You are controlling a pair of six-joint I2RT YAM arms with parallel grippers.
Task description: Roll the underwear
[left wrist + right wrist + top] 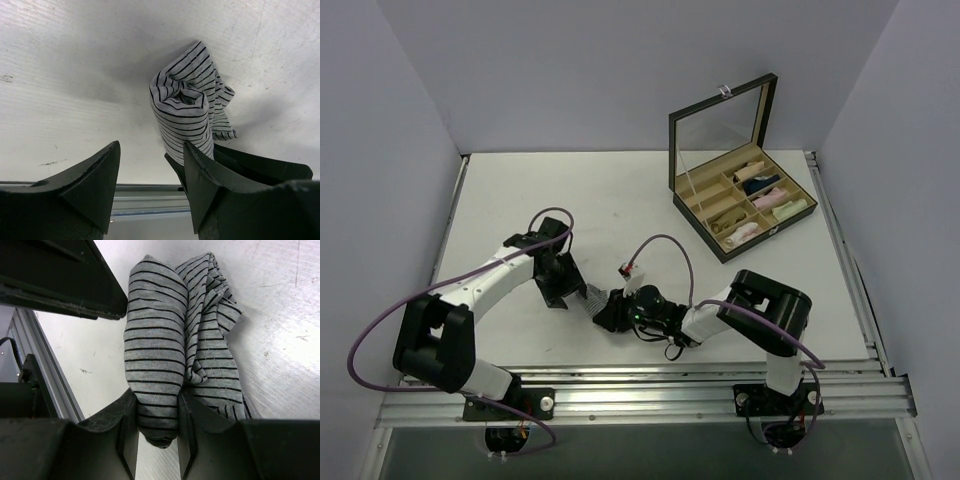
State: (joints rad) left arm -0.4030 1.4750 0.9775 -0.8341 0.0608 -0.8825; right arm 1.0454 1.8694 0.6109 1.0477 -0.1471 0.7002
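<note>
Both arms are crowding one spot near the bench 6 o'clock edge. The left end effector, jaws spread, is sitting at 9 o'clock of the underwear. The right end effector is clamping the cloth and blocking 4 o'clock. Bare surface is lying free from 11 to 1 o'clock of the cloth. A cable is looping over at 2 o'clock. The box is standing well apart at 2 o'clock, its lid upright. The rail is bounding 6 o'clock.
</note>
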